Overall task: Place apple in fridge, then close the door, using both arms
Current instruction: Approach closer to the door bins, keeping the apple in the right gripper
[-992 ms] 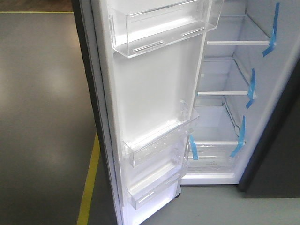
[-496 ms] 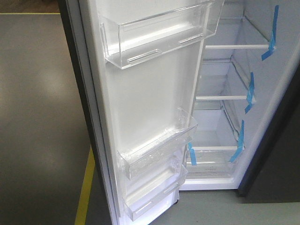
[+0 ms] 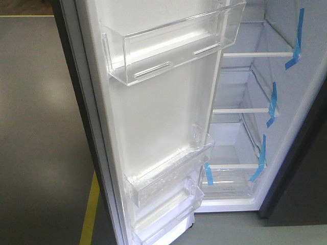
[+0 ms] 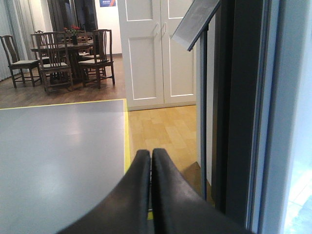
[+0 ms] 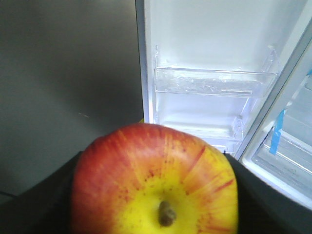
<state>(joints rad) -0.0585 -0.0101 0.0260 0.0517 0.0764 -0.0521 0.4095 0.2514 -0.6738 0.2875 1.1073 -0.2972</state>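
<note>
Door (image 3: pixel 158 120) white inside, clear plastic bins (image 3: pixel 168 48), round speckled red-yellow apple (image 5: pixel 156 180)

no readable text, labels, brands or numbers

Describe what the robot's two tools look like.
The left tool has two smooth, glossy black fingers, curved and tapering to rounded tips. The right tool's fingers are black too, with only edges visible beside the apple. No cables or markings show.
</note>
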